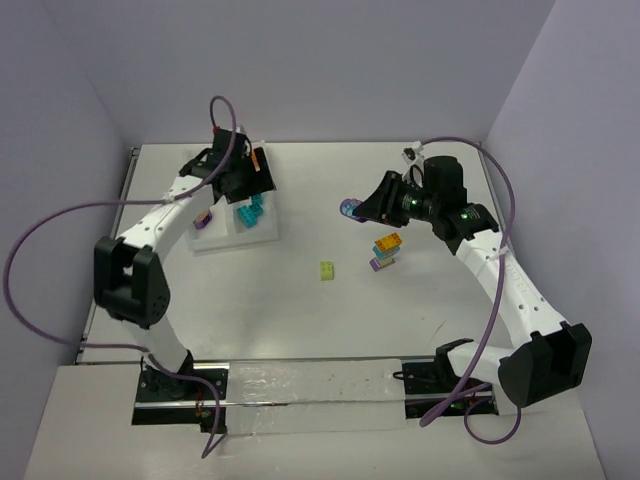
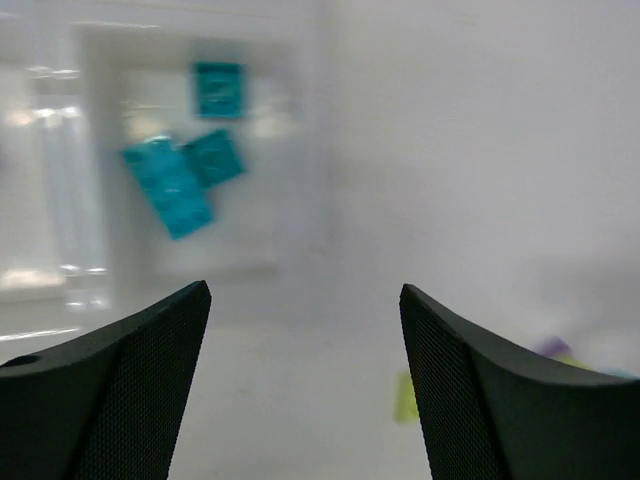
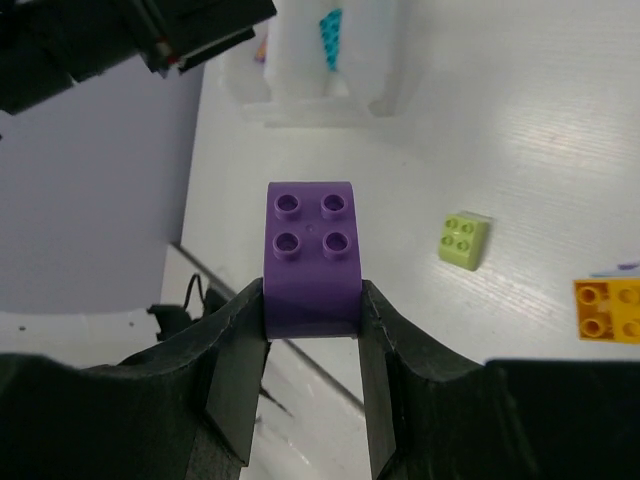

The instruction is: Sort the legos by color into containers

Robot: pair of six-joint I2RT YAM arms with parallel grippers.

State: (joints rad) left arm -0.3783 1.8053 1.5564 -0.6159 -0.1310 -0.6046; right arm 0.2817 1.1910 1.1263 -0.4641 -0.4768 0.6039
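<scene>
Above the table (image 1: 300,320), right gripper (image 3: 312,300) clamps a purple brick (image 3: 310,245), likely for carrying to the tray (image 1: 262,237). Left gripper (image 2: 305,300) hangs wide, empty, over teal bricks (image 2: 178,185).

We count three teal studded plastic bricks (image 2: 168,187), two purple bricks (image 3: 311,255), one lime green brick (image 1: 328,270), one stacked multicolour clump (image 1: 385,251) and one white translucent plastic tray (image 1: 262,236).

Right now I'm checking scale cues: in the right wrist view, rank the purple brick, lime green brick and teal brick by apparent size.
1. purple brick: largest, though it sits nearest the camera, which inflates it.
2. lime green brick: clearly smaller.
3. teal brick: smallest, but it is far off and partly hidden, so its true size is unsure.
</scene>
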